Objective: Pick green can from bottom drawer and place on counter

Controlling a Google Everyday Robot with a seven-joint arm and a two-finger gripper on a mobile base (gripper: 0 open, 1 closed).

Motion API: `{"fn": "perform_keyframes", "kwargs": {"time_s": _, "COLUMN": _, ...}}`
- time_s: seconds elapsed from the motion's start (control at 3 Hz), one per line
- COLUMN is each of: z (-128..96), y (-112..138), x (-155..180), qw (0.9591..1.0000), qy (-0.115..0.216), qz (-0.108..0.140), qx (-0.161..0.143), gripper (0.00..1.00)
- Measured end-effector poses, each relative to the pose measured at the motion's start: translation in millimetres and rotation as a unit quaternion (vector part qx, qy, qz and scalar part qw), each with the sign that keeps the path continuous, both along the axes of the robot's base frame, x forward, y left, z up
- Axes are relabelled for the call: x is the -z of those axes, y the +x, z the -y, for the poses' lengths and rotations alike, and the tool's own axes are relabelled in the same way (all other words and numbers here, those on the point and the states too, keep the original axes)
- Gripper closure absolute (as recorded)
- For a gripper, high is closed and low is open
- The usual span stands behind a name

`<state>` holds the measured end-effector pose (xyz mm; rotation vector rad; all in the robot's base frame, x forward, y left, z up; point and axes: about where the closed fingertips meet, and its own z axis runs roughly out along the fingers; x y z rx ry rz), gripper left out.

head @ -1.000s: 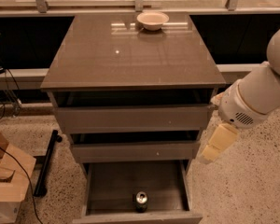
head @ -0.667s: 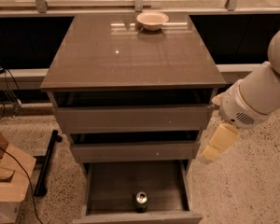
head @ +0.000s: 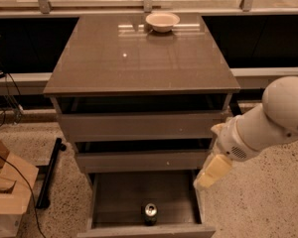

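The green can (head: 150,212) stands upright near the front of the open bottom drawer (head: 114,202), its silver top facing up. My gripper (head: 212,171) hangs at the end of the white arm (head: 268,125), just beyond the drawer's right edge. It is above and to the right of the can and holds nothing that I can see. The counter (head: 139,58) is the glossy grey-brown top of the cabinet, above the drawers.
A pale round bowl (head: 162,21) sits at the counter's far edge. The two upper drawers (head: 139,128) are slightly pulled out. A cardboard box (head: 7,192) and a dark pole (head: 50,170) lie on the floor at the left.
My arm has moved down and to the left, bringing the gripper closer to the drawer's right edge. The can and the drawers have not moved.
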<state>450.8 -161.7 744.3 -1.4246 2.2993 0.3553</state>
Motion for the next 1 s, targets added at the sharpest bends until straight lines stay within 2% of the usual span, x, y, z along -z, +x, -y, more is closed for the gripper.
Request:
{"fn": "perform_keyframes", "kwargs": {"time_s": 0.33, "z": 0, "y": 6, "x": 41, "qw": 0.9982, "qy": 0.06, "qz": 0.007, "qx": 0.001, "gripper": 0.0}}
{"fn": "perform_keyframes", "kwargs": {"time_s": 0.67, "z": 2, "y": 12, "x": 100, "qw": 0.9936, "qy": 0.11, "qz": -0.026, "qx": 0.003, "gripper": 0.0}}
{"fn": "perform_keyframes", "kwargs": {"time_s": 1.0, "z": -1, "y": 8, "x": 133, "qw": 0.9901, "qy": 0.13, "qz": -0.053, "qx": 0.004, "gripper": 0.0}}
